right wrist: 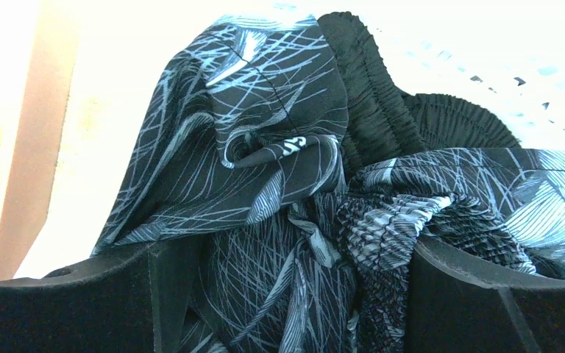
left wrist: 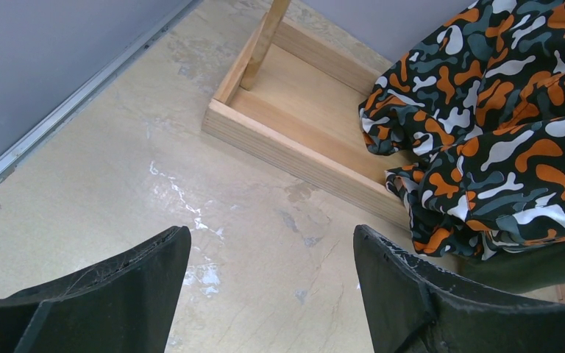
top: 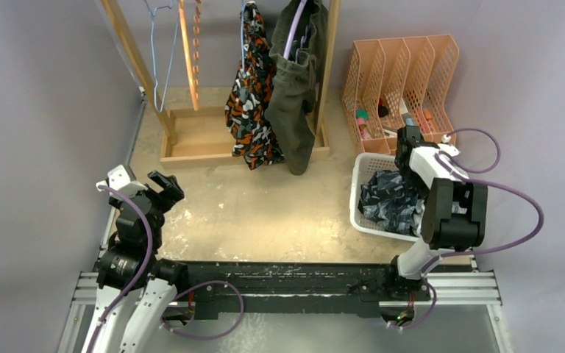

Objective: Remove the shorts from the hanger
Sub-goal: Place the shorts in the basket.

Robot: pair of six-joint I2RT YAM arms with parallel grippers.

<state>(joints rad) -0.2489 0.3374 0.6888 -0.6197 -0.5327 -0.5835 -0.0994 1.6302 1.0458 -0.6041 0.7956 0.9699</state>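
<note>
The orange-black-white camo shorts (top: 252,110) and the olive-green shorts (top: 296,88) hang side by side on hangers on the wooden rack (top: 191,136). The dark navy shorts with pale print (top: 388,200) lie crumpled in the white basket (top: 358,184). A black elastic waistband (right wrist: 371,110) of the black shorts shows behind them. My right gripper (top: 404,165) hovers low over the basket, open, with the navy fabric (right wrist: 265,147) bunched between its fingers (right wrist: 283,257). My left gripper (top: 163,187) is open and empty above the table, left of the camo shorts (left wrist: 485,110); it also shows in its wrist view (left wrist: 272,243).
An empty pale blue hanger (top: 158,44) and an orange clip hanger (top: 189,51) hang at the rack's left end. A peach file organizer (top: 401,73) with small items stands behind the basket. Grey walls close in on both sides. The rack's wooden base (left wrist: 294,140) lies ahead of my left gripper.
</note>
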